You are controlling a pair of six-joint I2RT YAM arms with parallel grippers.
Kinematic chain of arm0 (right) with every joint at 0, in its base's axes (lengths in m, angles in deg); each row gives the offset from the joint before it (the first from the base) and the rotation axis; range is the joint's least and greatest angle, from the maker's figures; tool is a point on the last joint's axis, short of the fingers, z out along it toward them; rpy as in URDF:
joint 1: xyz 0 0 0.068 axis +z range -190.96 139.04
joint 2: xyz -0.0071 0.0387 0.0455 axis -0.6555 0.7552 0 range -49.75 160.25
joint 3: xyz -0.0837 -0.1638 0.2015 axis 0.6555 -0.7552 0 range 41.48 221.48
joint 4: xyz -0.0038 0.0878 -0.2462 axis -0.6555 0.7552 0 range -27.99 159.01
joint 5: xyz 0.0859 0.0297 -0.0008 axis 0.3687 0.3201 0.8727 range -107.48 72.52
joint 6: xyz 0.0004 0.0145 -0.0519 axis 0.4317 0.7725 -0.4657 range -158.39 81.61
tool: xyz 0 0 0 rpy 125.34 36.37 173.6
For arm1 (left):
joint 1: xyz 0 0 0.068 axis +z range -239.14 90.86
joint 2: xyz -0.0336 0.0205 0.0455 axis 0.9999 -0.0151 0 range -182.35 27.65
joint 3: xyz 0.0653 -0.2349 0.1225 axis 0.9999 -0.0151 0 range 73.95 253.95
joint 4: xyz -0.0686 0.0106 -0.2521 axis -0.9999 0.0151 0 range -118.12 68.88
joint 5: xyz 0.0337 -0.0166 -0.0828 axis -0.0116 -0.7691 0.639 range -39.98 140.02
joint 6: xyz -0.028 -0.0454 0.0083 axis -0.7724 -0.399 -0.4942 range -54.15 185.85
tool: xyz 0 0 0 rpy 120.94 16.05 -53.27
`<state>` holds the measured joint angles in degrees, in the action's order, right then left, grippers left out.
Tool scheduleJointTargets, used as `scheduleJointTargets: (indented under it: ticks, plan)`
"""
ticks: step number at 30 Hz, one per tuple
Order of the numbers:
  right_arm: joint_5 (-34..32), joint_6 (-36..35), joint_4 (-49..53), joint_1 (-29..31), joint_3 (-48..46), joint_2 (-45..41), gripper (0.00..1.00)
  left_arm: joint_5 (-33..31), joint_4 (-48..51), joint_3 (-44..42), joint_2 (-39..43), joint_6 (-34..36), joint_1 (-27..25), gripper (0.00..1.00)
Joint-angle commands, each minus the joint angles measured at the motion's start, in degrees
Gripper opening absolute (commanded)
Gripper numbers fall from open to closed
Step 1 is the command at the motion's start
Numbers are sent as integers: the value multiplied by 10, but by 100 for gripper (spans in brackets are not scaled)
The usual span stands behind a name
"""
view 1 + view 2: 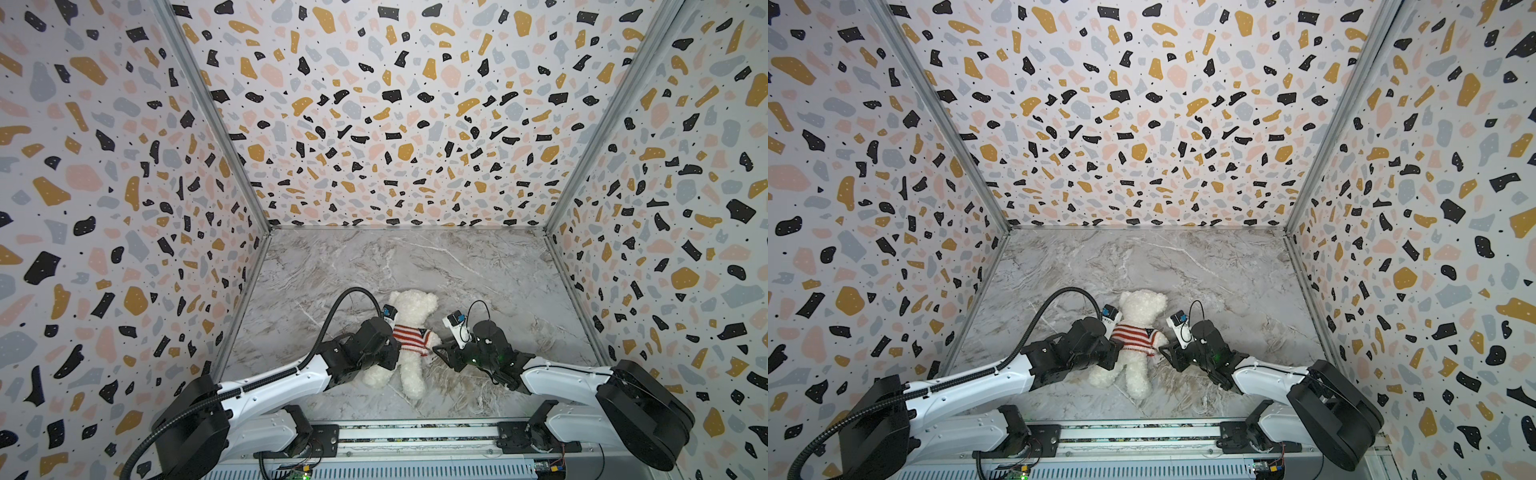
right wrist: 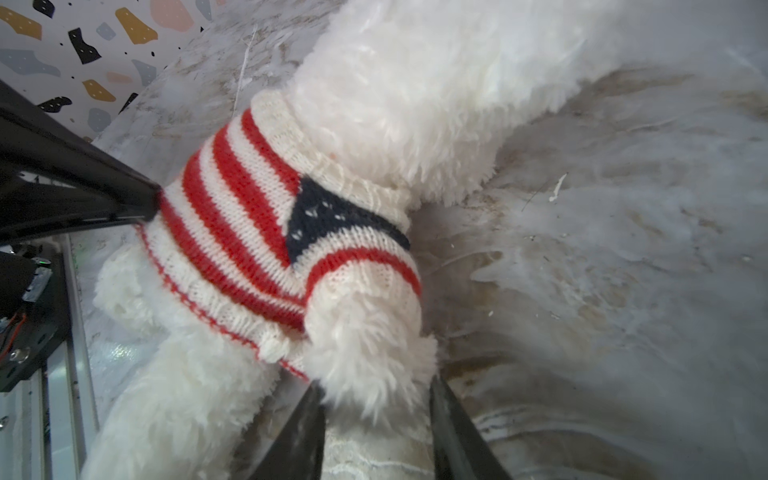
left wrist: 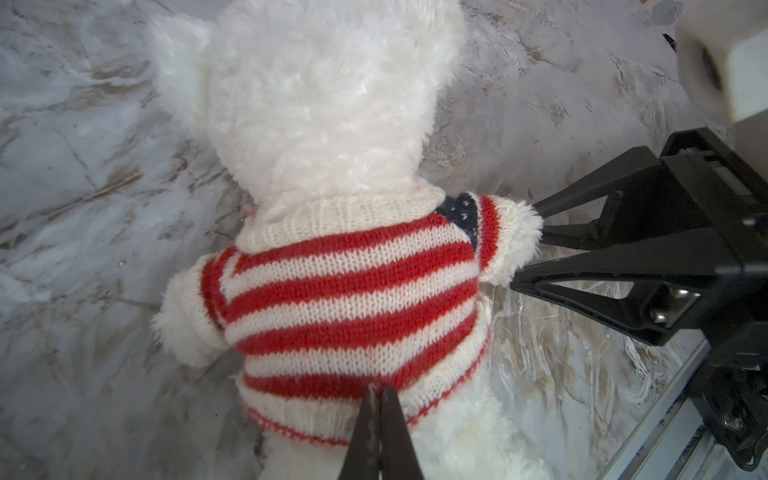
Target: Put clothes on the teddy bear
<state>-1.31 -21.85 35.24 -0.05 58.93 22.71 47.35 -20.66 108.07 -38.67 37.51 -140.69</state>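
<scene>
The left hand (image 3: pixel 376 395) is clenched, its tips pressed into the lower hem of the striped sweater (image 3: pixel 353 291); whether any knit is caught between them I cannot tell. It likely pins the toy in place. The right hand (image 2: pixel 374 384) is released, its jaws standing apart on either side of the paw (image 2: pixel 370 353) that pokes out of the sleeve, clamping nothing. The teddy bear (image 3: pixel 324 104) lies face down near the front middle of the bench (image 1: pixel 415 266), head away from the arms. The sweater covers its torso, so the dressing looks nearly done.
</scene>
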Motion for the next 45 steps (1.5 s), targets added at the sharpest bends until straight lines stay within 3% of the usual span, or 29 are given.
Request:
scheduleJointTargets:
  ticks: [1,5,8,18,27,33,38,45]
  plan:
    - [-6,-8,-1,3,27,10,30,-7,6,15,9,-2,0,0]
    - [-8,-10,-4,2,29,18,9,-13,22,15,21,3,1,0]
    - [-8,-9,-7,2,26,10,0,-17,36,12,27,7,0,0]
    - [-43,13,-2,-15,-1,-16,0,-38,86,-10,31,22,-1,0]
    - [-39,5,14,-12,9,-27,0,2,15,-6,66,-12,1,0]
    - [-35,-1,13,-9,7,-33,0,21,7,-15,93,-31,62,27]
    - [-37,-1,10,-9,6,-29,0,88,-62,-64,107,-71,131,51]
    - [-34,-4,10,-8,14,-20,0,158,-124,-85,61,-83,131,52]
